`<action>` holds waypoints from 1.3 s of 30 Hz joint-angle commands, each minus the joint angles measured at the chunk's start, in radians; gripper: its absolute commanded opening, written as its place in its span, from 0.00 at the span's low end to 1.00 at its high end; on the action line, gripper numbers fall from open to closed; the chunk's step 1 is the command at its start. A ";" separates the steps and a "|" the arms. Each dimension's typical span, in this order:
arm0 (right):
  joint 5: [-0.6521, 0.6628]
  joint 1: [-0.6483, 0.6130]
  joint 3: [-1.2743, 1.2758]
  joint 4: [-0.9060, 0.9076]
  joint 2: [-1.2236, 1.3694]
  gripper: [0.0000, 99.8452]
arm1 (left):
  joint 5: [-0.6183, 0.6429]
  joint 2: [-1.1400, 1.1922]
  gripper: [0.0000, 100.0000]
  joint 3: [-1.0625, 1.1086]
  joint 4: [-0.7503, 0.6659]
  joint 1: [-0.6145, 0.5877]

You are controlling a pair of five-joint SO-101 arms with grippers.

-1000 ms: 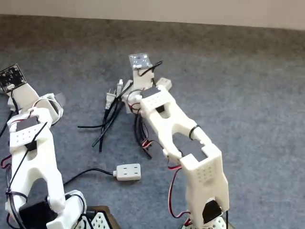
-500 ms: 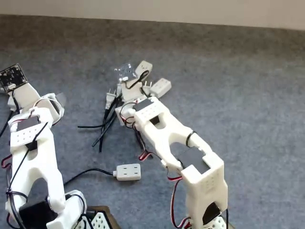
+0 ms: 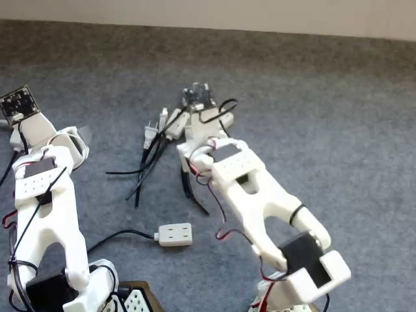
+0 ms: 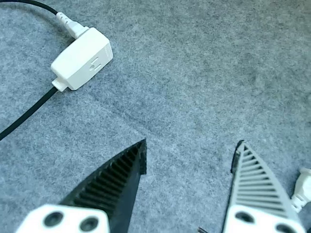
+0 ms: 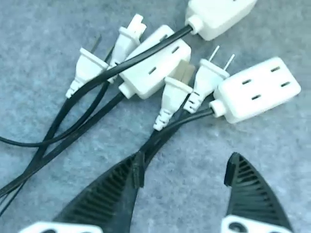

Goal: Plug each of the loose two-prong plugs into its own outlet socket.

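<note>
Right gripper (image 5: pixel 185 170) hanging with fingers spread wide, gripping nothing. White 2-prong plastic plug (image 5: pixel 208 76) lying just ahead of fingertips, long axis running away from gripper, prongs pointing away, beside white rectangular outlet socket block (image 5: pixel 257 90). Left gripper (image 4: pixel 191 148), likewise spread and empty, sitting well apart from plug, looking farther of 2.

high: above, wide | wrists: close, facing carpet (image 4: pixel 204 73) | high+right share plug cluster (image 5: pixel 175 90)

I can make out no readable text, label or number on the outlet sockets (image 5: pixel 257 90) or plugs (image 5: pixel 206 77).
</note>
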 commanded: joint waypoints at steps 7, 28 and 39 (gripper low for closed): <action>0.008 -0.035 -0.120 -0.117 0.153 0.27 | 0.005 -0.025 0.28 -0.007 0.002 0.018; 0.009 -0.073 -0.375 0.005 0.266 0.27 | -0.057 -0.025 0.28 0.010 0.000 0.045; 0.137 -0.139 -0.226 -0.113 0.294 0.27 | -0.057 -0.025 0.28 0.012 0.000 0.045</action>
